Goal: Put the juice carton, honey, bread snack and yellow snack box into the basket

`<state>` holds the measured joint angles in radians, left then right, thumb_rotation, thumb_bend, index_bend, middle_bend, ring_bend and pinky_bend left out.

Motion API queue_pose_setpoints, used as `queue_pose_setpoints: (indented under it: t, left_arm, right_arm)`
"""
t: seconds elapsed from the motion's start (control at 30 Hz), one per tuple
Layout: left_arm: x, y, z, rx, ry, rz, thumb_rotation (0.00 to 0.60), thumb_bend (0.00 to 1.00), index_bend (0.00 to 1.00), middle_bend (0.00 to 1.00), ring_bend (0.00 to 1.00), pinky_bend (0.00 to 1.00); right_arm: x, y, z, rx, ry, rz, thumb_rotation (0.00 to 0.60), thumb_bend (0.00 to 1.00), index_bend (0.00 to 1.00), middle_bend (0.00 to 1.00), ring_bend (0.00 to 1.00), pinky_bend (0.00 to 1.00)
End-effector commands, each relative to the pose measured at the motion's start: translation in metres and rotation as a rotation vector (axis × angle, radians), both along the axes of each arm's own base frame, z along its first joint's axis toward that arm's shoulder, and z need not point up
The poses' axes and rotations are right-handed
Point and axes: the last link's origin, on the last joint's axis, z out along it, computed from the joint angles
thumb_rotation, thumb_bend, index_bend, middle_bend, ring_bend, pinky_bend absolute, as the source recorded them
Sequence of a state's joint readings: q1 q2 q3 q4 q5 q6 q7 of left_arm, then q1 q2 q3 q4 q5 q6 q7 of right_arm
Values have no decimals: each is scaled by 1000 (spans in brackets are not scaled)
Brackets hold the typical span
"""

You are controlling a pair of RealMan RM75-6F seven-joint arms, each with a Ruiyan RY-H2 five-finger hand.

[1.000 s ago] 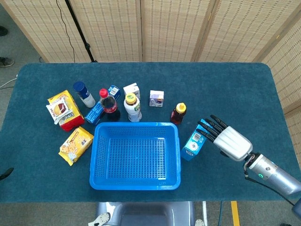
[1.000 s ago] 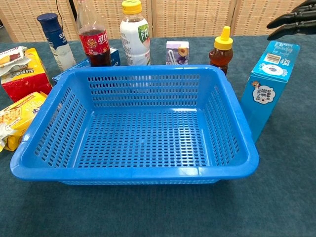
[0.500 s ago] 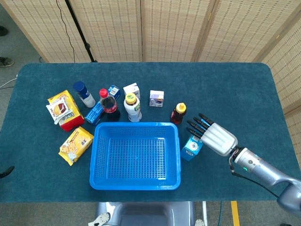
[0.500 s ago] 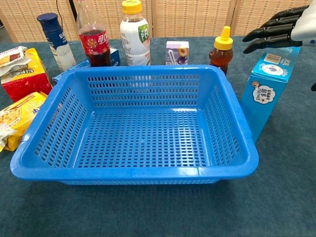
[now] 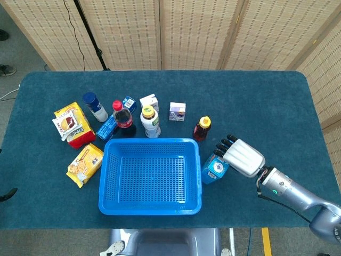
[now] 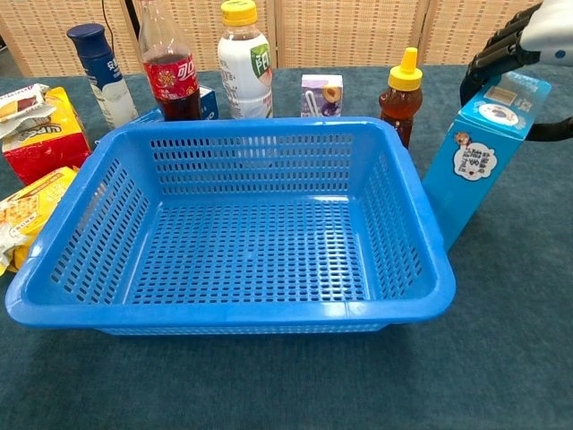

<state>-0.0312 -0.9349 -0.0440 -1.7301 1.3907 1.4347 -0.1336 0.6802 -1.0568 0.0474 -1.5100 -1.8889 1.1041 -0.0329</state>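
I have the right hand point(image 5: 242, 156) at the top of the blue juice carton point(image 5: 214, 169), dark fingers point(image 6: 488, 59) curled over its upper edge and the thumb coming round the far side; it looks like a grasp, but I cannot tell whether the grip is actually closed. The carton stands on its base on the table point(image 5: 256, 106), touching the right wall of the blue basket point(image 5: 150, 208). Its long axis runs bottom to top and is tipped, the top leaning away from the basket toward my hand. The printed face points at the chest camera. The honey bottle point(image 5: 202, 128) stands upright just behind the basket's far right corner. My left hand is out of both views except for a tip at the left edge of the head view.
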Motion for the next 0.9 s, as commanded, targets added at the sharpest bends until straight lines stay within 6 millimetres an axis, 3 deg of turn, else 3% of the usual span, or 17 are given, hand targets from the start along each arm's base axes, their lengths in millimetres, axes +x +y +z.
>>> queue_pose_setpoints:
  t: [0.03,0.27,0.5,0.63,0.9]
  left_arm:
    - [0,0,0,1,-2,1,600,143,0,0,0,0]
    - [1,-2,2,2,-14,-5,600,144,0,0,0,0]
    - [1,-5,3,7,-23,-12,600,143,0,0,0,0]
    - [1,-5,3,3,-23,-14,600,144,0,0,0,0]
    - [0,-3,1,-4,-22,-3,600,144,0,0,0,0]
  right_arm:
    - [1,2,13,-40,-79,60,600,758,654,589,495,462]
    - [20,2,56,-229,-215,219,600,759,655,592,496,463]
    - [44,13,72,-254,-346,312,600,759,656,594,496,463]
    - [57,16,62,-198,-401,322,600,759,656,595,496,463]
    - [92,5,3,-62,-510,394,600,759,657,594,495,463]
